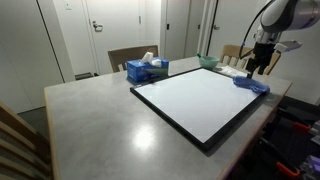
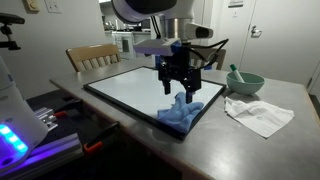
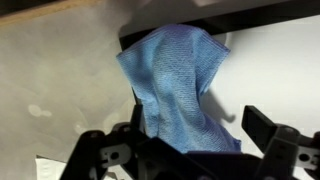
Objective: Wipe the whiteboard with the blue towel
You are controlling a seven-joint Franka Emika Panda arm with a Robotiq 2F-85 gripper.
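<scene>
The whiteboard (image 1: 195, 100), plain white with a thin black frame, lies flat on the grey bench (image 1: 90, 120). In an exterior view the blue towel (image 2: 186, 113), crumpled into a peaked heap, sits on its near right corner, overlapping the frame.

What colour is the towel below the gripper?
The towel is a plain light blue, clearest in the wrist view.

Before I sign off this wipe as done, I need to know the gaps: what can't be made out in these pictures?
1. Corner of the whiteboard under the blue towel: covered in every view, marks there unknown.
2. What lies at the bottom of the green bowl: exterior view, too small, rim in the way.
3. Lettering on the tissue box: exterior view, too small, blurred.
</scene>
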